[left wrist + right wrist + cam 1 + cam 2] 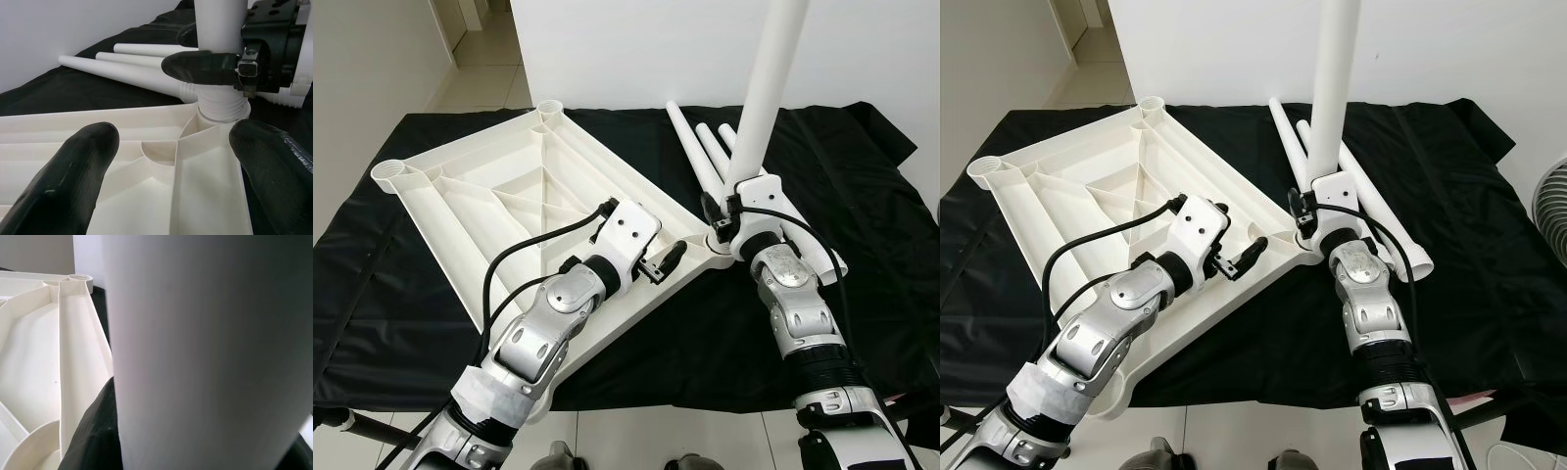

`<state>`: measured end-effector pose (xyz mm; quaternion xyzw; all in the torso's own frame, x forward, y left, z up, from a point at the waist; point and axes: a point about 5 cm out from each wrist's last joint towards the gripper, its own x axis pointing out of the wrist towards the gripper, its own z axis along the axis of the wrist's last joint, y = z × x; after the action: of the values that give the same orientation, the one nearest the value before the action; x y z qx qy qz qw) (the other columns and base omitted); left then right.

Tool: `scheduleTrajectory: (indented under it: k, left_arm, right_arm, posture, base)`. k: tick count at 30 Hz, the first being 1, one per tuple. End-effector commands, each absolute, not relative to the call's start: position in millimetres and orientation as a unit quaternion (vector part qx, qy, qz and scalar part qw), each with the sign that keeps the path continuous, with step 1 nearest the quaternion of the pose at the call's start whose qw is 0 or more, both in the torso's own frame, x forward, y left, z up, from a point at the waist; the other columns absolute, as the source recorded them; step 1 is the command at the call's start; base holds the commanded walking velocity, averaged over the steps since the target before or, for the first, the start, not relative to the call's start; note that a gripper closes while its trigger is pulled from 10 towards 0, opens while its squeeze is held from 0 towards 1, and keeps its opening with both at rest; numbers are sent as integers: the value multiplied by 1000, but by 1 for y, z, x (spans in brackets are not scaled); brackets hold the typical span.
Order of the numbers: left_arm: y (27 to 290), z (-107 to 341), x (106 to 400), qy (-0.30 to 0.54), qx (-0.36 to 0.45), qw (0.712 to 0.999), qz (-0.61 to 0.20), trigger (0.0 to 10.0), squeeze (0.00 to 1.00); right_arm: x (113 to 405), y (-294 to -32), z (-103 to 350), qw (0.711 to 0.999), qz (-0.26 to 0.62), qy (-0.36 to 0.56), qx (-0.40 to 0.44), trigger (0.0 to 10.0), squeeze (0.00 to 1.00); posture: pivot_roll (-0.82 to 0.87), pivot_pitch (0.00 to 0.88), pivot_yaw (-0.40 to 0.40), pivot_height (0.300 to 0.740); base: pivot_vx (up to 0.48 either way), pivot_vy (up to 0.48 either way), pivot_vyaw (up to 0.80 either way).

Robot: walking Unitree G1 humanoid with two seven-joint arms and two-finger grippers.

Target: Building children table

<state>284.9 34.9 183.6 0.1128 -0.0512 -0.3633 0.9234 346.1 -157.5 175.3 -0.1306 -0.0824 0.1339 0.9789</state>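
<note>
The white table top [509,186] lies upside down on a black cloth. One white leg [766,78] stands upright in its near right corner socket [217,105]. My right gripper [722,217] is shut on that leg just above the socket, and the leg [205,352] looms large in the right wrist view. My left gripper [666,262] is open, hovering over the table top's rim just left of that socket, its fingers [73,171] spread either side of a rib. Three loose legs [695,147] lie on the cloth behind the right gripper.
The black cloth [391,294] covers a low surface, with a white wall behind. Two open sockets show at the far corner [551,106] and the left corner [389,174]. A fan [1552,196] stands at the right edge. Tiled floor [656,441] runs along the front.
</note>
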Motion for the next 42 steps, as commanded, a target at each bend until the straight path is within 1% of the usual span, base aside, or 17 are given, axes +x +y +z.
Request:
scheduleTrajectory:
  k: [1, 8, 16, 22, 27, 30, 36, 42]
  left_arm:
    - [29, 176, 277, -37, 125, 889, -440, 10000, 0]
    - [27, 177, 274, -41, 127, 886, -444, 10000, 0]
    - [25, 179, 273, -46, 129, 884, -448, 10000, 0]
    - [23, 180, 273, -49, 130, 882, -451, 10000, 0]
    - [22, 183, 273, -55, 130, 881, -451, 10000, 0]
    - [22, 185, 273, -58, 127, 882, -450, 10000, 0]
    - [21, 186, 272, -61, 126, 881, -451, 10000, 0]
    - [22, 188, 272, -63, 126, 882, -450, 10000, 0]
  right_arm:
    - [346, -154, 164, 977, 152, -60, -139, 10000, 0]
    - [343, -155, 155, 969, 183, -44, -159, 10000, 0]
    - [341, -165, 145, 969, 190, -25, -158, 10000, 0]
    - [338, -163, 138, 965, 209, -23, -155, 10000, 0]
    - [331, -162, 131, 961, 234, -41, -139, 10000, 0]
    - [328, -161, 132, 963, 244, -49, -106, 10000, 0]
    - [327, -163, 130, 964, 245, -46, -94, 10000, 0]
    - [321, -158, 127, 961, 264, -34, -70, 10000, 0]
  posture:
    - [-136, 64, 63, 740]
    - [-128, 58, 59, 740]
    - [-137, 53, 63, 740]
    - [-137, 53, 63, 740]
    - [-139, 52, 62, 740]
    - [-139, 52, 62, 740]
    - [-140, 50, 60, 740]
    - [-138, 57, 58, 740]
  base:
    - [0, 0, 0]
    - [0, 0, 0]
    - [0, 0, 0]
    - [0, 0, 0]
    - [0, 0, 0]
    - [0, 0, 0]
    - [0, 0, 0]
    - [0, 0, 0]
